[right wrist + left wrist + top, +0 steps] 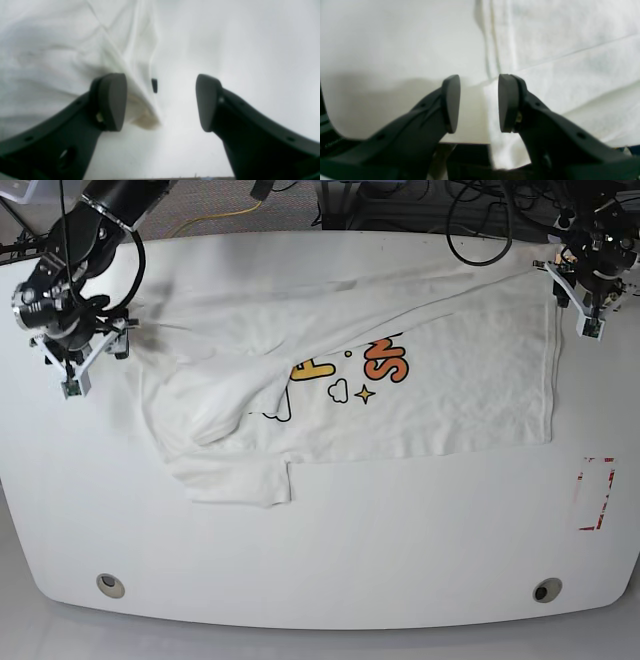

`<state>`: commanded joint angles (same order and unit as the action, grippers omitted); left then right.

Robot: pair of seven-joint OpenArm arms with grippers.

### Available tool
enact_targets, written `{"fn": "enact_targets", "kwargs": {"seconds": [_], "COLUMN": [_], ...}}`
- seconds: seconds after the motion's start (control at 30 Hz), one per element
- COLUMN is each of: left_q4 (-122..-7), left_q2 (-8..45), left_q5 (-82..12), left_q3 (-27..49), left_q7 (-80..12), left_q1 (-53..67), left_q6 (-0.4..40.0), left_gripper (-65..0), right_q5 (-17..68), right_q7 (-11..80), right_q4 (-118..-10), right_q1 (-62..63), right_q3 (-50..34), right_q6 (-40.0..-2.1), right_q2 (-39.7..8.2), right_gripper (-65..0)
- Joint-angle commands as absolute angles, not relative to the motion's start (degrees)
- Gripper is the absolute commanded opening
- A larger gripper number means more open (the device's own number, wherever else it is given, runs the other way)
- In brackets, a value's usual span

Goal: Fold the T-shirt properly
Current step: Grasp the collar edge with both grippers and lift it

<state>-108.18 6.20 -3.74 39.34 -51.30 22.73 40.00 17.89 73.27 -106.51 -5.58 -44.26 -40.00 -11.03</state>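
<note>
T-shirt [430, 400] on the table [400, 550], its far part turned over some of the print in the base view. Left hand [478, 102]: fingers spread, one above the cloth's edge. Right hand [161, 102]: fingers spread wider, beside a raised-looking corner. For a sound fold, both hands should take matching corners (all layers included, if they are to travel together), then draw evenly, lest the flap skew.

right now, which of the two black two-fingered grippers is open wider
The black right gripper: a wide gap parts its fingers, while those of the black left gripper stand closer together.
</note>
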Motion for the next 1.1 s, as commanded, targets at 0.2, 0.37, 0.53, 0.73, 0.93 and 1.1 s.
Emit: {"fn": "enact_targets", "kwargs": {"seconds": [0.2,0.37,0.53,0.73,0.93,1.1], "left_q4": [-103.9,-99.9,-96.6,-94.2,-94.2,-94.1], "left_q2": [6.2,6.2,6.2,7.8,9.0,12.2], "left_q5": [-3.7,-3.7,-3.7,-3.7,-3.7,-3.7], "left_q3": [37.9,38.0,38.3,38.4,38.5,39.3], "left_q7": [-51.3,-51.3,-51.2,-51.1,-51.1,-51.1], "left_q1": [22.5,22.5,22.6,22.5,22.8,23.4], "left_q6": [40.0,40.0,40.0,40.0,40.0,40.0], "left_gripper": [-41.5,-41.5,-41.7,-48.6,-53.5,-53.6], "right_q5": [18.7,18.7,18.8,18.7,18.9,22.7], "right_q7": [72.8,69.8,68.8,68.8,69.1,69.1], "right_q4": [-104.0,-97.5,-94.5,-94.0,-94.7,-101.3], "right_q1": [-8.7,-8.6,-7.1,-6.9,-8.9,-14.6], "right_q3": [-45.5,-45.2,-45.2,-45.1,-45.1,-45.1], "right_q6": [-40.0,-40.0,-40.0,-40.0,-40.0,-40.0], "right_q2": [-10.8,-10.5,-9.5,-9.1,-9.0,-9.1], "right_gripper": [-24.7,-24.9,-25.0,-44.1,-65.0,-65.0]}}
